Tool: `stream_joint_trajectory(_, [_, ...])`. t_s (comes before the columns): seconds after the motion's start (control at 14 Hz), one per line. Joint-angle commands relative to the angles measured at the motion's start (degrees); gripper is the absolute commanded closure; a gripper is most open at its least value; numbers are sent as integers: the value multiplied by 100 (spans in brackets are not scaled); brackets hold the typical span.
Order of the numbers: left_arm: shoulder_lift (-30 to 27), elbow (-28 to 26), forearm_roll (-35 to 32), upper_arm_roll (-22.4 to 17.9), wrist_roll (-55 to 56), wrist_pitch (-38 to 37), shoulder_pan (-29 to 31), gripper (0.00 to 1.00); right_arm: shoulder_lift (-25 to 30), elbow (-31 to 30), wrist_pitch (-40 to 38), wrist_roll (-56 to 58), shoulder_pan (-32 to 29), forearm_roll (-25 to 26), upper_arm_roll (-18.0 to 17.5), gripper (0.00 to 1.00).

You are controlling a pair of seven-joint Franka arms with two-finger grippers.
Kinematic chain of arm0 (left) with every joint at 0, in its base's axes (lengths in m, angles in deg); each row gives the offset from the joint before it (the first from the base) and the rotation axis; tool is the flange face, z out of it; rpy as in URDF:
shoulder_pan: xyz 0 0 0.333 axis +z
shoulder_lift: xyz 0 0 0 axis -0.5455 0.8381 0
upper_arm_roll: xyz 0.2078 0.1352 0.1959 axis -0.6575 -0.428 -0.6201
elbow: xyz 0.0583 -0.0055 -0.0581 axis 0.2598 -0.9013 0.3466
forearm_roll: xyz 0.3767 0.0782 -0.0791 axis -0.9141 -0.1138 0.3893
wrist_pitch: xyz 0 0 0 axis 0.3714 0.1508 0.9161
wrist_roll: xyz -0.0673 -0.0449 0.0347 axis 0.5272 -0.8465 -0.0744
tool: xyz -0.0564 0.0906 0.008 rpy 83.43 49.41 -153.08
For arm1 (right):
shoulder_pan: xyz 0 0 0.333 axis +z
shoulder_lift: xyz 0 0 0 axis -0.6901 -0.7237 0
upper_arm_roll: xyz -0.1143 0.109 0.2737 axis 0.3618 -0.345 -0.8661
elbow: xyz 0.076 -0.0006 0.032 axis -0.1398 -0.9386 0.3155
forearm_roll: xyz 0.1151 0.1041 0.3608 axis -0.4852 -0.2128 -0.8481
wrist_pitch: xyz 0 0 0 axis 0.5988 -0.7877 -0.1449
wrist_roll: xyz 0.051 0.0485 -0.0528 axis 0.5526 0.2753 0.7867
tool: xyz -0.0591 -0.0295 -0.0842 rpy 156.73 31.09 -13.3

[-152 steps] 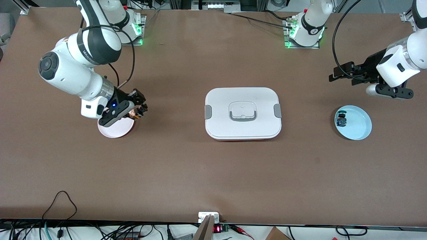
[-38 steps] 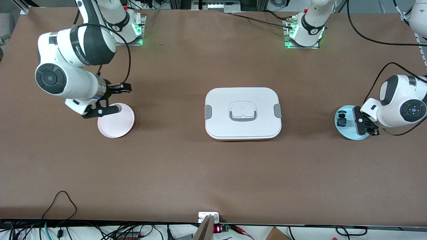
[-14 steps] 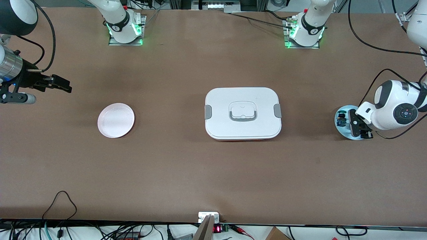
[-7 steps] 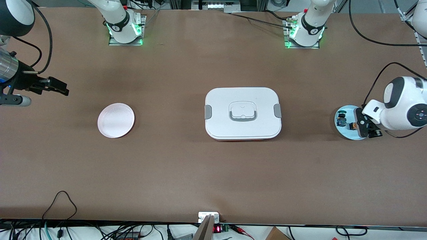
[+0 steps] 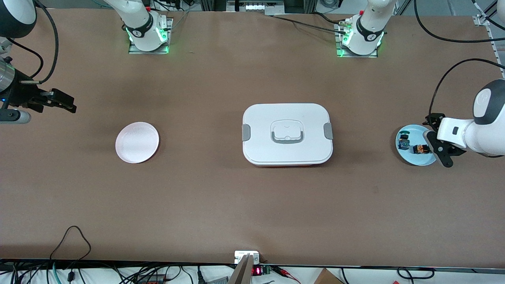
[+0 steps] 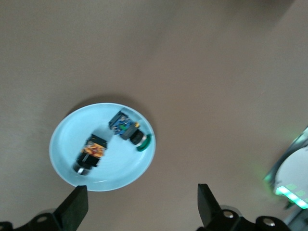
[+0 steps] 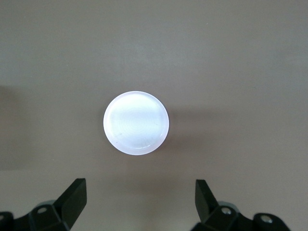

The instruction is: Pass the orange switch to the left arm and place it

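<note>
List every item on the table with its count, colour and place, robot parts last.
orange switch: 1, black body with orange cap, lying on the blue plate, nearer the front camera than the other switch.
blue-and-green switch: 1, dark body, on the same plate.
blue plate: 1, light blue, at the left arm's end of the table.
pink plate: 1, pale pink, at the right arm's end, nothing on it.
box: 1, white with grey clips and handle, lid on, mid-table between the plates.
left gripper: 1, black, open, over the blue plate's edge.
right gripper: 1, black, open, up over the table near the pink plate.
</note>
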Motion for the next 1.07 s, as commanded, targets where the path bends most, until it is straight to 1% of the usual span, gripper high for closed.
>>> stream_joint_trajectory(0.0, [8, 713, 423, -3, 1088, -756, -442, 0, -22, 116, -103, 70, 0, 59, -19, 0])
stream_joint_trajectory(0.07, [8, 995, 441, -3, 1397, -968, -601, 0, -22, 116, -103, 70, -8, 42, -10, 0])
stream_joint_trajectory(0.21, [-19, 1487, 704, 6, 2186, -1110, -882, 0, -22, 116, -103, 87, -17, 24, -10, 0])
stream_joint_trajectory(0.29, [-19, 1708, 723, 15, 2548, -1302, -944, 0, -22, 116, -103, 105, -8, 24, -10, 0])
stream_joint_trajectory(0.43, [-45, 2112, 784, 163, 3120, -1715, -1076, 0, -22, 116, -103, 105, 9, 33, -19, 0])
stream_joint_trajectory(0.5, [-437, 2131, 750, -45, 3305, -1717, -1434, 0, -22, 116, -103, 96, 9, 33, -19, 0])
stream_joint_trajectory(0.57, [-554, 2227, 775, -204, 3594, -1769, -1698, 0, -22, 116, -103, 79, 9, 24, -19, 0])
stream_joint_trajectory(0.71, [-537, 2412, 749, -231, 3720, -1787, -1745, 0, -22, 116, -103, 17, 9, 24, -19, 0])
stream_joint_trajectory(0.79, [-537, 2413, 793, -327, 3720, -1744, -1754, 0, -22, 116, -111, 17, 9, 24, -19, 0])
stream_joint_trajectory(0.86, [-590, 2361, 941, -755, 3729, -1509, -1910, 0, -22, 116, -111, 8, 9, 24, -19, 0])
stream_joint_trajectory(0.93, [-773, 2282, 1473, -1394, 3747, -1202, -2269, 0, -22, 116, -111, 0, 9, 24, -19, 0])
stream_joint_trajectory(1.0, [-1027, 2081, 2070, -2210, 3808, -990, -2603, 0, -22, 116, -111, -9, 9, 24, -19, 0])
